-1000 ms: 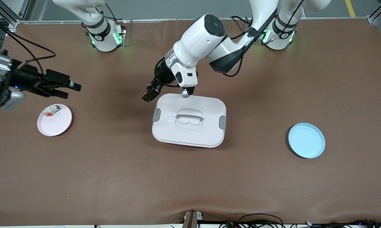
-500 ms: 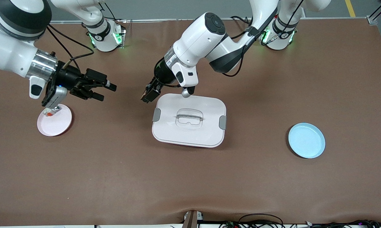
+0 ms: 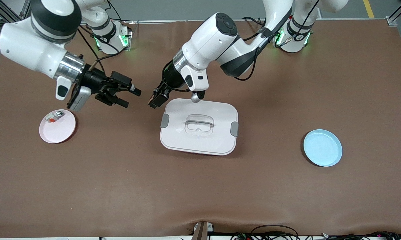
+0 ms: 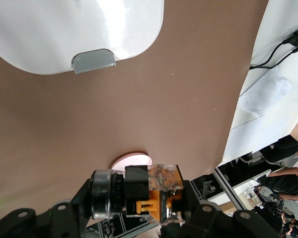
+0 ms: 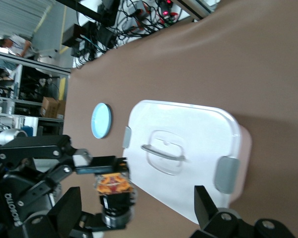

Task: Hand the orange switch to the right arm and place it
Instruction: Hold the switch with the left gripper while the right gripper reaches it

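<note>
Bare table (image 3: pixel 140 110) between both end effectors; white lidded box (image 3: pixel 199 126) alongside.

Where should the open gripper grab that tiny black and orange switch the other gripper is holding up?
Probably the orange-topped end of the tiny black and orange switch that sticks out past the shut left gripper. The open right gripper should come in level from the right arm's end of the table, since that end faces it.

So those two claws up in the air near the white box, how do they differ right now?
The left claw is shut on the orange switch; the right claw stands open and holds nothing. The left claw hangs just beside the white lidded box; the right claw is over bare table, between the box and the pink plate. Both are black, two-fingered, and point toward each other.
</note>
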